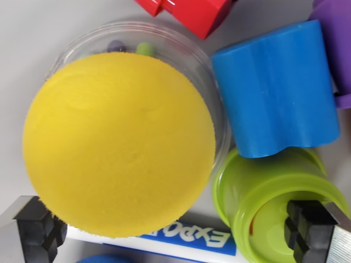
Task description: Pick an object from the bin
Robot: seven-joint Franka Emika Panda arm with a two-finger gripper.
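A clear round jar (211,82) with a big smooth yellow ball over it fills the wrist view's left and centre, with small coloured pieces faintly showing through its wall. My gripper (171,233) is open and low over the bin. Its left finger pad (35,233) sits beside the ball's lower left edge. The right finger pad (307,230) hangs over the mouth of a lime green cup (263,192) lying on its side. Between the fingers lie the ball's lower edge and a white Expo marker (181,241). Nothing is held.
A blue lobed cylinder block (277,90) lies right of the jar, touching the green cup. A red block (192,13) sits at the top edge and a purple piece (337,49) at the top right. A blue object (104,258) peeks in at the bottom. The bin floor (27,44) is pale grey.
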